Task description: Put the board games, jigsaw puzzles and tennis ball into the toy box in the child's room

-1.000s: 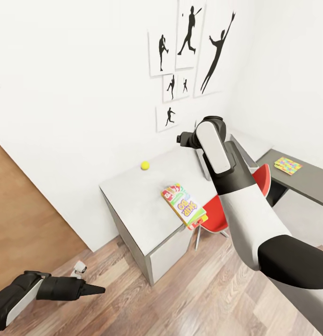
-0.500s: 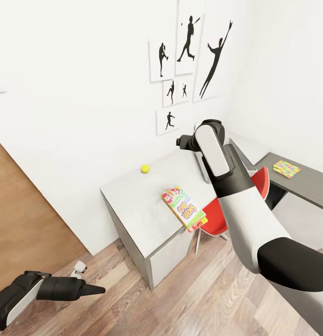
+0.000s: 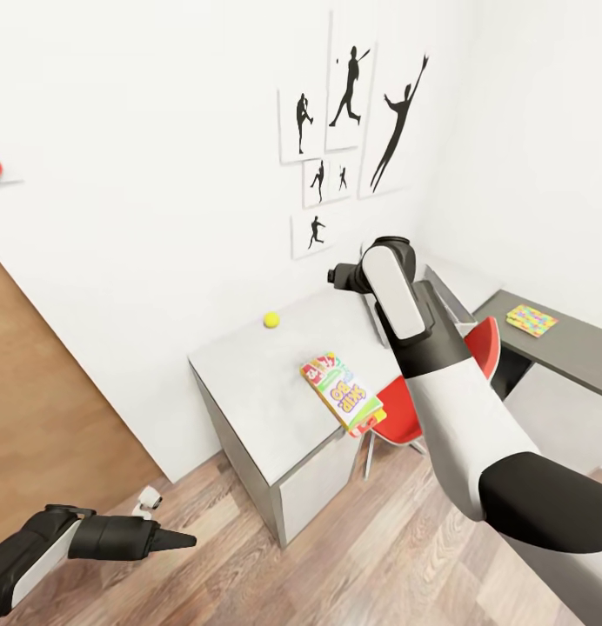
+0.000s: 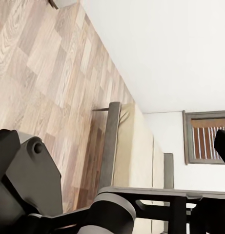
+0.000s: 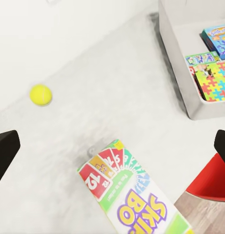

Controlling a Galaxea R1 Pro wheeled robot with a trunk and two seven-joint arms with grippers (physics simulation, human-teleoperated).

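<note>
Hovering over the table [image 3: 249,382], your right gripper [image 5: 112,146] is spread wide and empty. Centre it on the SKIP-BO box [image 5: 132,200] near the front edge, then descend straight; the toy box [image 5: 175,53] waits beyond.

The SKIP-BO board game [image 5: 129,200], a flat white box with coloured card prints, lies flat at the front edge of the grey-white table [image 3: 249,374], slightly overhanging it, while the small yellow-green tennis ball [image 5: 40,94] rests well apart from it near the wall. The pale toy box [image 5: 176,68] stands on the same table and already holds a jigsaw puzzle [image 5: 214,81] and colourful game boxes [image 5: 220,38]. Another jigsaw puzzle [image 3: 531,319] lies flat on the dark grey cabinet [image 3: 571,348].
</note>
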